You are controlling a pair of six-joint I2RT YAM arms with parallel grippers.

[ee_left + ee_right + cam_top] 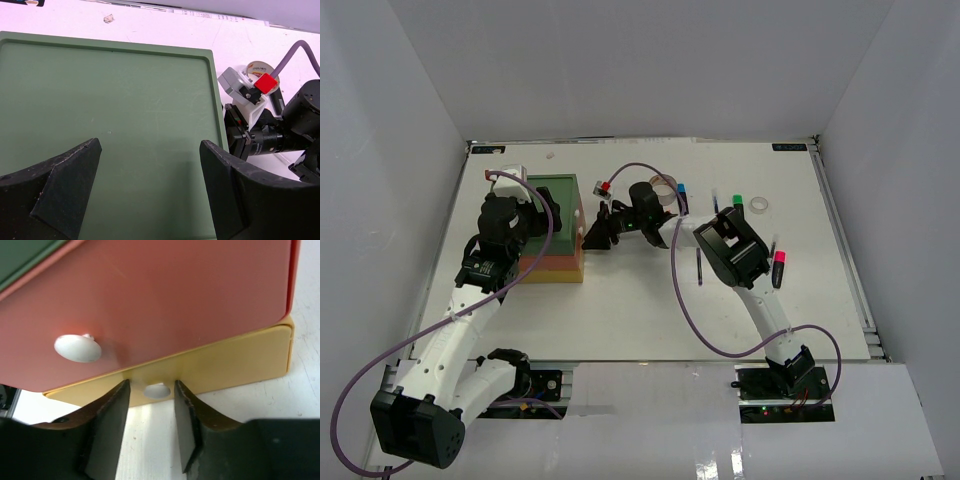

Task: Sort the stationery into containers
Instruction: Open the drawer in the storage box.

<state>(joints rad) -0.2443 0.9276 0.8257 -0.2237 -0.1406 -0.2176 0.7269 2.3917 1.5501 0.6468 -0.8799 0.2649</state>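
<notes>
At the table's left centre stands the drawer stack, its fronts facing the right arm; the left gripper hovers spread wide over the green top, holding nothing; the right gripper, clearly the nearer, sits level with the yellow drawer, jaws part-closed either side of its white knob, not visibly pinching it; the pull probably runs straight back along the fingers; a thin pen lies loose to the right.

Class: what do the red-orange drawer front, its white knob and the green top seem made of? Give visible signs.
Red-orange drawer front: probably plastic, smooth, soft sheen. White knob: likely glossy plastic, highlight. Green top: seemingly matte plastic, moulded raised rim, faint scuffs.
</notes>
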